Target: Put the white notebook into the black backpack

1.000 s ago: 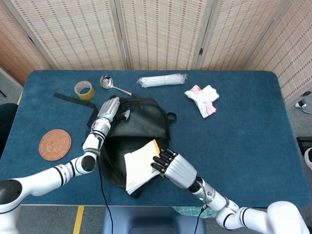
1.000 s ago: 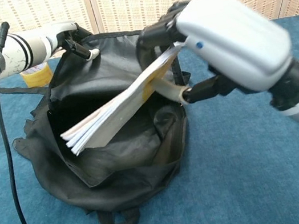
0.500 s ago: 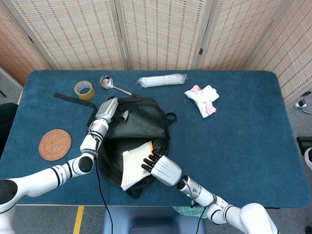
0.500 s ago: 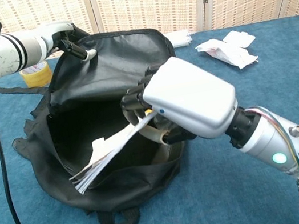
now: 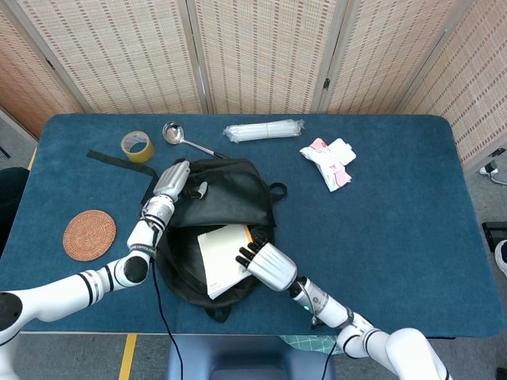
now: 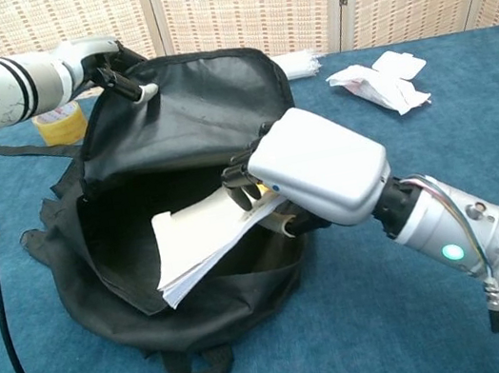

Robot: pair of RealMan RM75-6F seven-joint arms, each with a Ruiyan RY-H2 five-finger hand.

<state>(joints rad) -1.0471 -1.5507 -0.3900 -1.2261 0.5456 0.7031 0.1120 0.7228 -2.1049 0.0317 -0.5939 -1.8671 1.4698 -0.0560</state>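
While right hand (image 6: pixel 311 180) grips white notebook (image 6: pixel 206 240) (long axis slanting into black backpack (image 6: pixel 182 131)), left hand (image 5: pixel 173 184), pinching the flap, holds mouth open.

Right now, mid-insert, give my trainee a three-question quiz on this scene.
1. True or false: the white notebook lies fully inside the black backpack.
2. Which hand holds the backpack's flap up?
3. The tape roll sits nearest: A) ladle B) woven coaster C) white packet

Key: 1 false, the right hand holds it partway in the opening. 2 left hand. 3 A.
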